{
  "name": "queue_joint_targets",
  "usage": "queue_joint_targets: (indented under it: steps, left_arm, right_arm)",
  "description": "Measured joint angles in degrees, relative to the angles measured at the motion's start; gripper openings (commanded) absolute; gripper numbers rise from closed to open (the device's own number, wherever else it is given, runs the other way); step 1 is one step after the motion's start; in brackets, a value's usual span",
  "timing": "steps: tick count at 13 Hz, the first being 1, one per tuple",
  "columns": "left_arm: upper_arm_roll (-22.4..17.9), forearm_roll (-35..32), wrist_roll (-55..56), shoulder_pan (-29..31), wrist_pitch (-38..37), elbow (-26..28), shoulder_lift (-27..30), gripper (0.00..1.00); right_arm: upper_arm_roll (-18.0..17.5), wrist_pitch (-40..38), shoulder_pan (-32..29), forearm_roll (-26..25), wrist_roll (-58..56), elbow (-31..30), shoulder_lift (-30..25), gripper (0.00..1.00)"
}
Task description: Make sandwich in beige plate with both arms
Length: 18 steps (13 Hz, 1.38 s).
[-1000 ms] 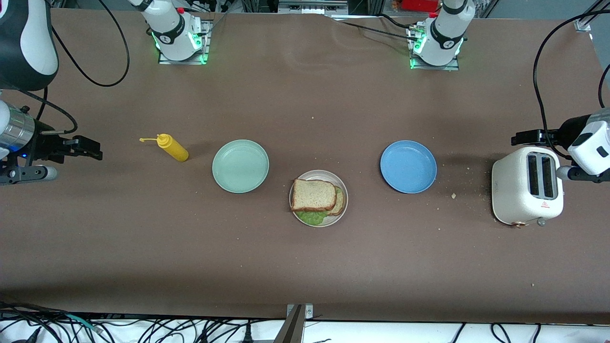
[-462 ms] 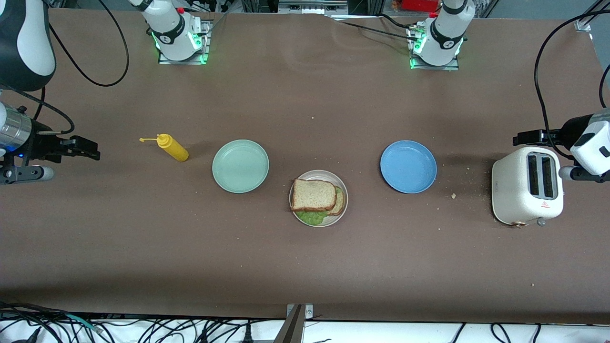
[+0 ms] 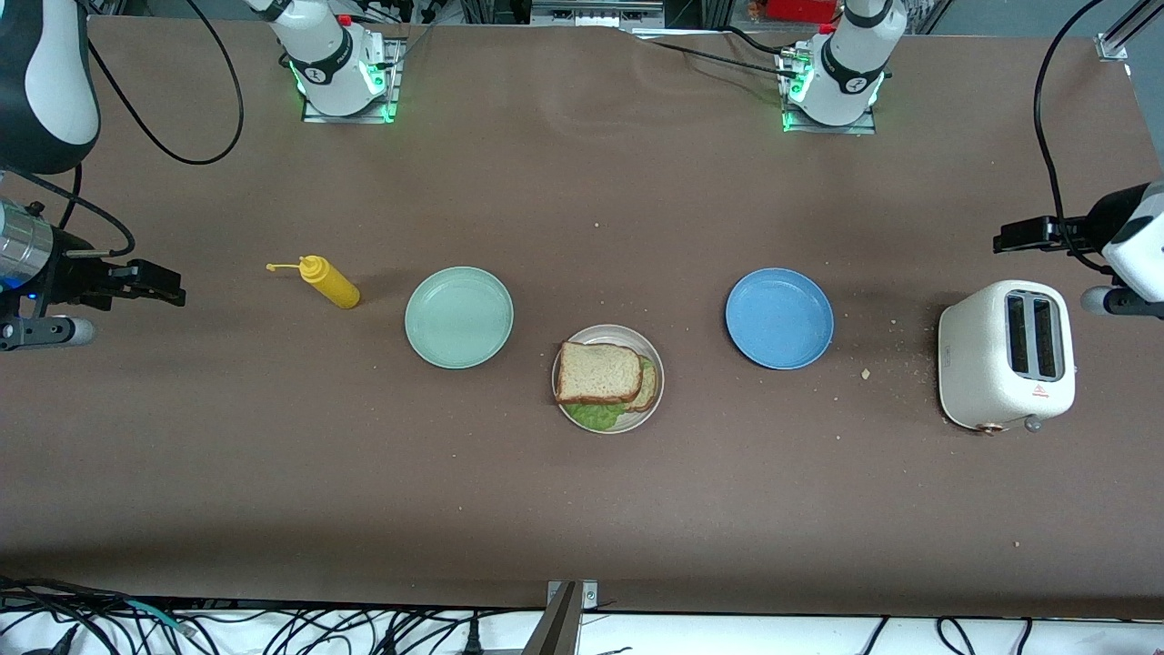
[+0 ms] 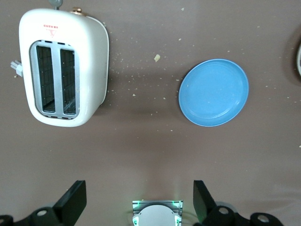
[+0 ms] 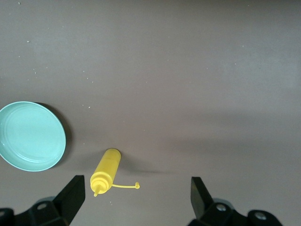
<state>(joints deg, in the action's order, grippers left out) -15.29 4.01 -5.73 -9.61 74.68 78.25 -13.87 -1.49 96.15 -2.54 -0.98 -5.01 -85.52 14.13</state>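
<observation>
- The sandwich (image 3: 602,378) lies assembled on the beige plate (image 3: 651,352): a square tan slice with a brown crust on top, the second slice peeking out under it toward the left arm's end, ruffled green lettuce showing at the edge nearer the front camera.
- The beige plate is round, shallow and pale, resting flat on the table (image 3: 582,509), between two other plates and slightly nearer the front camera than both.

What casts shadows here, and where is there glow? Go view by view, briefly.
Front view: green glow at both arm bases; a soft shadow beside the toaster. Left wrist view: the blue plate and toaster throw faint shadows on the table; left tool open. Right wrist view: mustard bottle and mint-green plate shadowed; right tool open.
</observation>
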Motion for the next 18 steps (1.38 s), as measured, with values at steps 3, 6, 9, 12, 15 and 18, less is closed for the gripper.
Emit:
queue_joint_targets:
  steps: [3,6,9,12,15,18]
  left_arm:
    - [2.78,-0.73,1.92,-0.12,-0.45,-0.17,2.56,1.0]
    - [5.24,-2.73,2.25,0.38,-1.09,0.5,6.43,1.0]
    - [5.98,-2.82,2.32,1.01,-1.64,3.32,10.97,1.0]
    - [6.11,-2.82,2.32,1.25,-1.72,8.63,15.3,1.0]
    - [6.31,-2.82,2.32,1.36,-0.98,12.02,17.24,1.0]
    - [6.47,-2.82,2.33,1.36,2.25,12.16,17.35,1.0]
  right_arm:
    - [0.0,0.0,0.0,0.0,0.17,0.0,-0.32,1.0]
    - [0.01,0.0,-0.01,0.0,0.21,0.0,-0.33,1.0]
    - [0.01,0.0,-0.01,0.0,0.21,0.0,-0.33,1.0]
    - [0.01,0.0,-0.01,0.0,0.21,0.0,-0.33,1.0]
    - [0.01,0.0,-0.01,0.0,0.21,0.0,-0.33,1.0]
    - [0.01,0.0,-0.01,0.0,0.21,0.0,-0.33,1.0]
